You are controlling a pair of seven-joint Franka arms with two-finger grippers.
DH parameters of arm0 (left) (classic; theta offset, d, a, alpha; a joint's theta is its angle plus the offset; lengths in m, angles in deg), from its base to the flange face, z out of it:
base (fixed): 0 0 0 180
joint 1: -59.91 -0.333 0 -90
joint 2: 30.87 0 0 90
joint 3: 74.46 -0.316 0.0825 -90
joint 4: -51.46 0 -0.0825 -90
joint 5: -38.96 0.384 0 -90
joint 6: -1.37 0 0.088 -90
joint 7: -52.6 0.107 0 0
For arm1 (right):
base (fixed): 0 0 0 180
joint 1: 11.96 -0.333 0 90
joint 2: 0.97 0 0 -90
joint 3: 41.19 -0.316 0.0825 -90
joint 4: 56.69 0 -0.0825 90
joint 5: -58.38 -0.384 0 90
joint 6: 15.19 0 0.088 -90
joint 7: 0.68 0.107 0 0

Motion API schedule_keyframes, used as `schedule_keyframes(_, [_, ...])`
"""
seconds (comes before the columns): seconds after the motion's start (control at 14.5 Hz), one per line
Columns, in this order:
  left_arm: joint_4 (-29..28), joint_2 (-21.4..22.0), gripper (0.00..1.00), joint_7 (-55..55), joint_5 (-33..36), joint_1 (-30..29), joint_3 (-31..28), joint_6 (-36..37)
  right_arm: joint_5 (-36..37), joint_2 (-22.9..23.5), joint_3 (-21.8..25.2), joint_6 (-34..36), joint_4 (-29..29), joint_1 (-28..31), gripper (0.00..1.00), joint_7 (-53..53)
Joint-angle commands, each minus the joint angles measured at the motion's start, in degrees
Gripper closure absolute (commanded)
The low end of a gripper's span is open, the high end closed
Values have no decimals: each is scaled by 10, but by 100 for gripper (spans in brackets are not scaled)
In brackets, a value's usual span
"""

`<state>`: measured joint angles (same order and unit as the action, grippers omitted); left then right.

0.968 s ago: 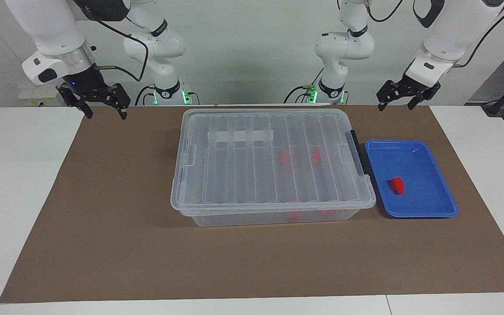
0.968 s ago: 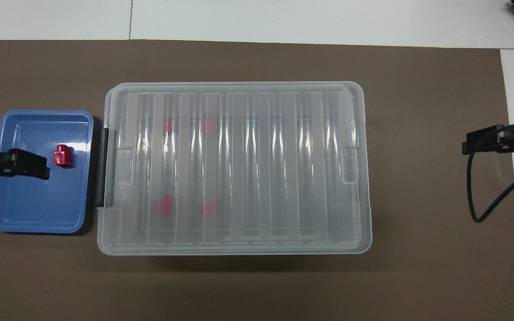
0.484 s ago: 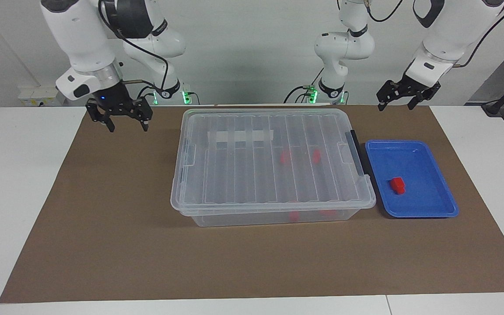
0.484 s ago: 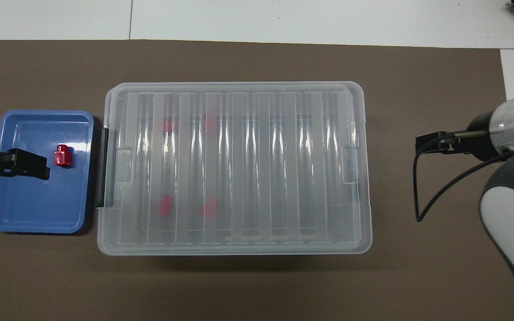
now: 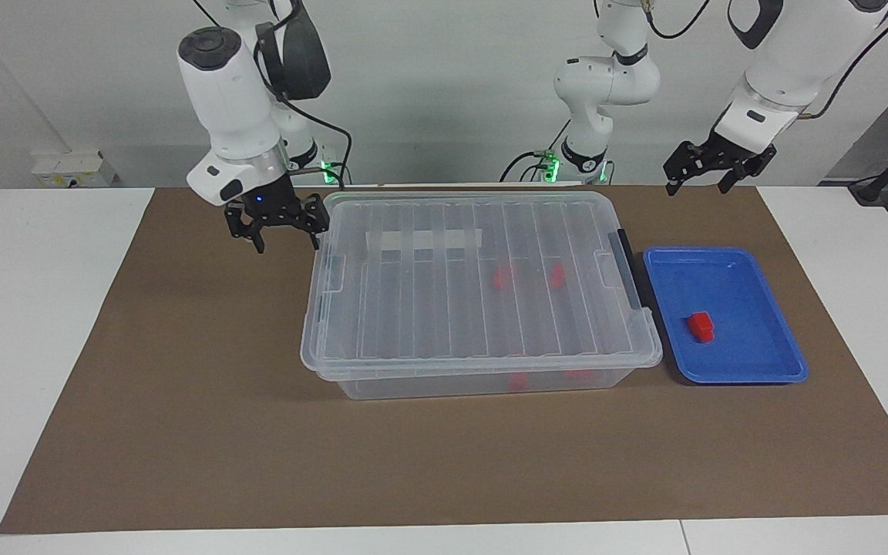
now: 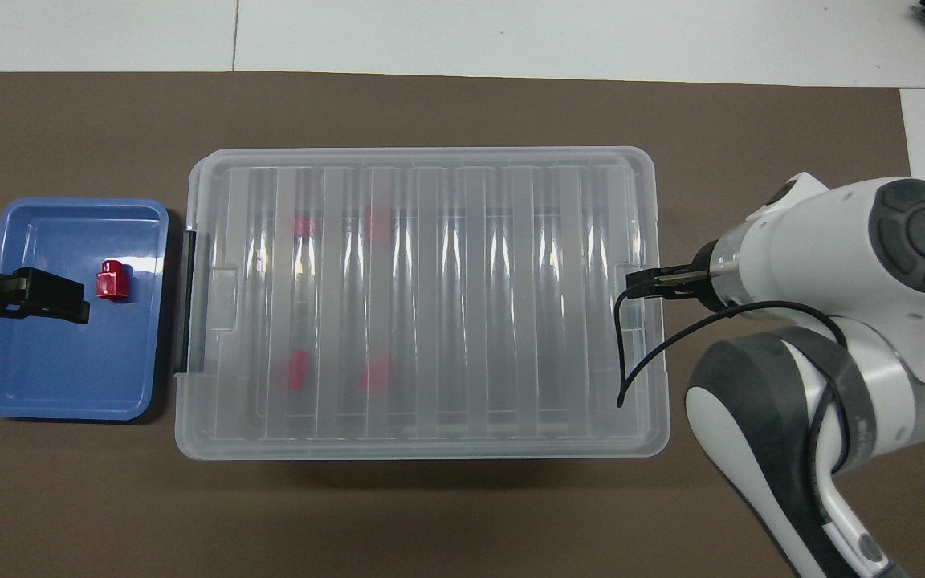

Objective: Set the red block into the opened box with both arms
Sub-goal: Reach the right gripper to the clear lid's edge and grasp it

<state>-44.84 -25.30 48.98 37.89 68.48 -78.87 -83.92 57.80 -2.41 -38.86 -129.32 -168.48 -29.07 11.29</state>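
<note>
No brand or lettering can be read; a pale reflection lies across the ribbed lid [image 5: 475,285] of the box [image 5: 482,381].

The box, a clear plastic storage bin, sits mid-table on the brown mat [image 5: 182,432] with its lid on. Red blocks show blurred through the plastic toward the left arm's end. Just beside the box's black end handle [image 5: 629,266] lies a shallow blue tray [image 5: 768,374], and in it rests the red block [image 5: 700,326], alone and untouched.

The right gripper [image 5: 287,243] hangs over the mat at the box's end toward the right arm, near the middle of that end, fingers spread and empty; whether it touches the lid cannot be told. The left gripper [image 5: 695,182] hovers high over the blue tray, fingers apart, holding nothing.
</note>
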Motion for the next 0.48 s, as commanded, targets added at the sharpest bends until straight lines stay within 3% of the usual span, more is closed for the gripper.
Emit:
schedule_keyframes(0.0, [-8, 12, 0, 2, 0, -2, -2, 7, -2, 3, 1, -17, -22, -2, 0, 1])
schedule_keyframes(0.41, [-8, 12, 0, 2, 0, -2, -2, 7, -2, 2, 1, -18, -41, 5, 0, -9])
